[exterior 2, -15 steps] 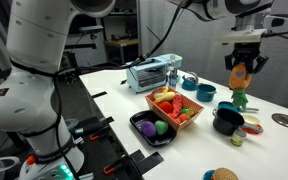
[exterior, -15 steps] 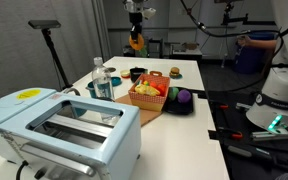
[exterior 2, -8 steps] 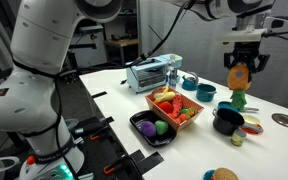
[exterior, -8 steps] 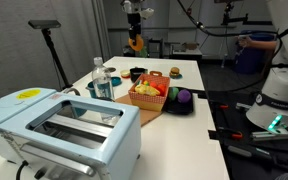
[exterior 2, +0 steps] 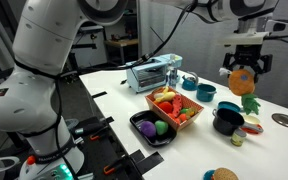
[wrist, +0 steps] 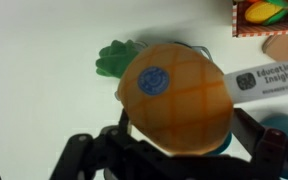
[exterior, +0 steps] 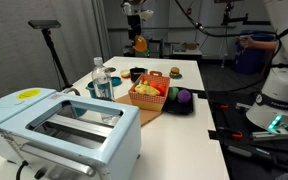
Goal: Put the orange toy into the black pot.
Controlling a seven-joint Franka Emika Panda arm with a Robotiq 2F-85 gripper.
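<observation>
We see the oblong orange plush toy (wrist: 174,95) as soft and matt, scored with a shallow diamond grid (a round blue sticker (wrist: 153,80), paper-like, sits on its skin). Its green leafy top (wrist: 114,58) looks matt. The low round black pot (exterior 2: 227,120) shows a dull sheen. The white table (exterior: 189,70) is smooth and matt. The pale-blue toaster (exterior: 64,125) has a glossy shell and metal slots.

- Orange toy (wrist: 174,95): bright orange, darker criss-cross grid lines, one round blue sticker.
- Leafy piece (wrist: 114,58) beside it: green.
- Black pot (exterior 2: 228,120): black throughout.
- Basket (exterior 2: 164,113): orange-red; contents red, yellow and green.
- Tray (exterior 2: 139,128): black, holding a purple toy (exterior 2: 162,127).
- Mug (exterior 2: 205,93): teal.
- Toaster (exterior: 64,125): pale blue, silver slotted top.
- Counter (exterior: 189,70): white.
</observation>
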